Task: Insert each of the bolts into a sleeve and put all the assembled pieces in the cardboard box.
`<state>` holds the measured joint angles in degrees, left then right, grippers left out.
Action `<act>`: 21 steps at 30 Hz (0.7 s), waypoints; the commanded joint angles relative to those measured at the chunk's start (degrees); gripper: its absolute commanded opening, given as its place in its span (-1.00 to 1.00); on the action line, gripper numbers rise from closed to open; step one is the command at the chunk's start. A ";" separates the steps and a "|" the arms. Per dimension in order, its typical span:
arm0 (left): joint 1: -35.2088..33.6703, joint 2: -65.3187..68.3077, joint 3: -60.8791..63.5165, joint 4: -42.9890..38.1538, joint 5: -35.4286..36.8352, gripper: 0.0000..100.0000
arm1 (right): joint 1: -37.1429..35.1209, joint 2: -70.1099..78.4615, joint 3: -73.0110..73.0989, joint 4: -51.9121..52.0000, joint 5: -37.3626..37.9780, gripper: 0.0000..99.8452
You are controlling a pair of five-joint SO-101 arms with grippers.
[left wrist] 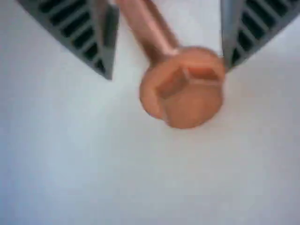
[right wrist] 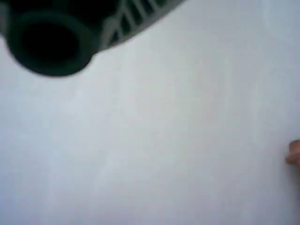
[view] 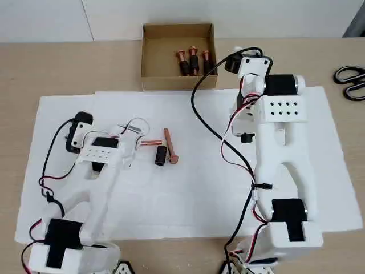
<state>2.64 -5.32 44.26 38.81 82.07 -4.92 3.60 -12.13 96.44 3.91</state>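
Note:
My left gripper (left wrist: 167, 70) stands open low over the white sheet, its fingers either side of a copper bolt (left wrist: 183, 91) lying there with its hex head toward the camera. In the high view this bolt (view: 151, 143) lies just right of that gripper (view: 135, 142). A second bolt (view: 169, 145) and a black sleeve (view: 161, 155) lie beside it. My right gripper (view: 245, 135) hangs over the sheet's right half, shut on another black sleeve (right wrist: 47, 42), whose open end faces the camera. The cardboard box (view: 149, 57) holds three assembled pieces (view: 193, 61).
A white sheet (view: 188, 200) covers the table in front of both arms. Scissors (view: 351, 80) lie at the far right edge. Cables (view: 197, 108) loop from the right arm near the box's front corner.

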 commanded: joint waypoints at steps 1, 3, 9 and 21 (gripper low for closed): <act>-1.32 -2.81 0.66 -3.08 0.26 -0.75 | -0.22 -3.12 -0.26 -0.48 0.26 -0.99; -1.32 -2.81 0.92 -3.34 0.26 -0.75 | -0.22 -3.12 -0.26 -0.48 0.26 -0.99; -0.97 -2.64 0.92 -3.34 -0.09 -0.75 | -0.22 -3.12 -0.26 -0.48 0.26 -0.99; -0.97 3.08 -2.15 -3.16 -1.85 -0.99 | -0.22 -3.12 -0.26 -0.40 0.26 -0.99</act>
<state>1.85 -2.33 42.95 36.44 81.19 -4.92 3.60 -12.13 96.44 3.91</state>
